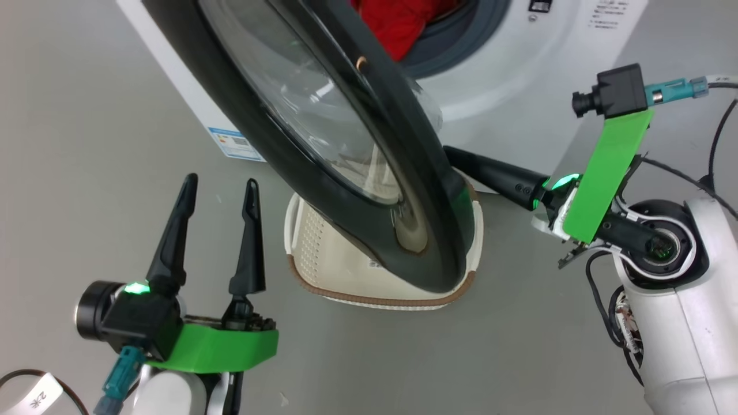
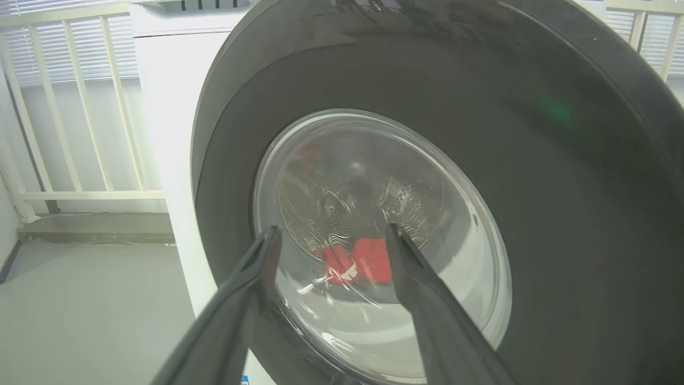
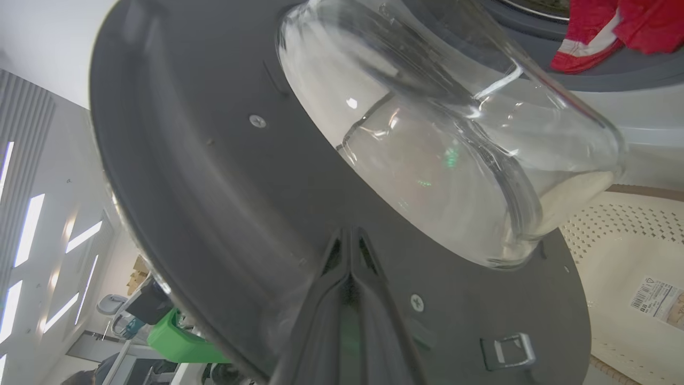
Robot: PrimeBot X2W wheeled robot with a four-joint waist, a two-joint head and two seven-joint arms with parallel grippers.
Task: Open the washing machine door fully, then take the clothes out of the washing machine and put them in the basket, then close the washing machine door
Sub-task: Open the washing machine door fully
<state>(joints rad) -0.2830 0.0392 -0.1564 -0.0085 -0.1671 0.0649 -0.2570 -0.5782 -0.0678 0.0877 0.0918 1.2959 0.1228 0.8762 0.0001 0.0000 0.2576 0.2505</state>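
Note:
The washing machine door (image 1: 248, 115) stands partly open, its black rim and glass bowl hanging over the basket (image 1: 323, 253) on the floor. Red clothes (image 1: 398, 23) lie in the mouth of the white washing machine (image 1: 519, 75). My left gripper (image 1: 221, 187) is open and empty, left of the door, facing its outer side (image 2: 534, 214); the clothes (image 2: 368, 259) show through the glass. My right gripper (image 1: 452, 154) is shut with nothing in it. Its tips (image 3: 350, 235) rest against the door's inner face (image 3: 214, 176), below the glass bowl (image 3: 454, 144). The basket (image 3: 614, 251) lies beyond.
Grey floor surrounds the machine. A blue label sticker (image 1: 233, 141) sits on the machine's lower corner. A white railing (image 2: 69, 107) stands behind the machine's left side. The door's metal latch (image 3: 507, 350) is near my right fingers. Cables trail from the right arm (image 1: 663, 242).

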